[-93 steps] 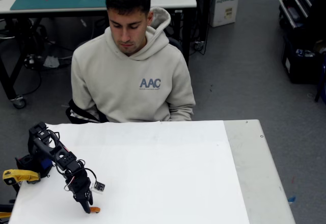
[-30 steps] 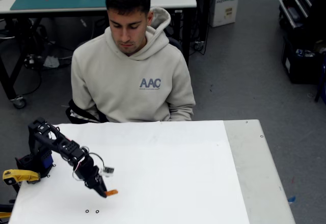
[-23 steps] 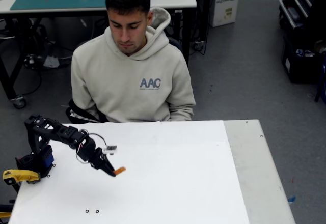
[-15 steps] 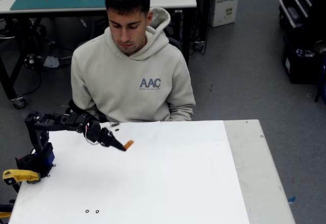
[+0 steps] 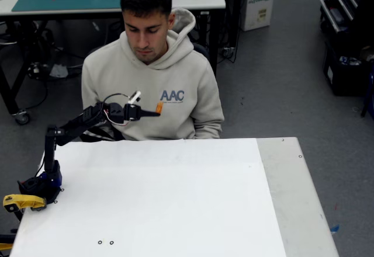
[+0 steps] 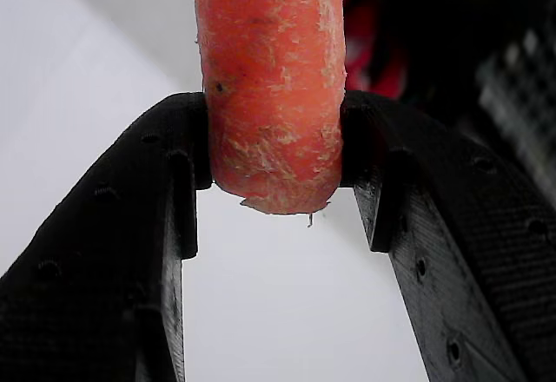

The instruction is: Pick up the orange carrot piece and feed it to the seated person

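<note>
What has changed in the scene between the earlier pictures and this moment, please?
The pincer, low over the white table near its front-left corner earlier, has risen and swung up-right in the fixed view, carrying the orange carrot piece to chest height in front of the seated person. The carrot stays clamped between the fingers. The person and table are unchanged.

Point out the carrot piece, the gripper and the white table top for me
carrot piece (image 6: 269, 87), wrist view, middle of the orange chunk
gripper (image 6: 271, 152), wrist view, midway between the black fingertips pinching the carrot
white table top (image 5: 175, 198), fixed view, bare middle of the surface
</note>
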Controlling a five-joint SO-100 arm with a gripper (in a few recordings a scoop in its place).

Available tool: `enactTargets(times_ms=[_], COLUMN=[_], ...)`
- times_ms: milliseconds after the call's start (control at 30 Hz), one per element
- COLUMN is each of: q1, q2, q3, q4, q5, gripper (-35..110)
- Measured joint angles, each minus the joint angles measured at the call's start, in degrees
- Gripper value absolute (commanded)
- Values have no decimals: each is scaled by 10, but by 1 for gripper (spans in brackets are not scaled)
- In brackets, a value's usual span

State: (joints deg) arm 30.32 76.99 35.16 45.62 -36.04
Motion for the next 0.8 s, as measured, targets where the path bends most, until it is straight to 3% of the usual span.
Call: enactTargets(times_ms=[433,800], q1=[-134,-220], q2=[-186,-299], q3=[-332,-481], q4=[0,0], q5=[-198,-334], gripper=[-2,-2])
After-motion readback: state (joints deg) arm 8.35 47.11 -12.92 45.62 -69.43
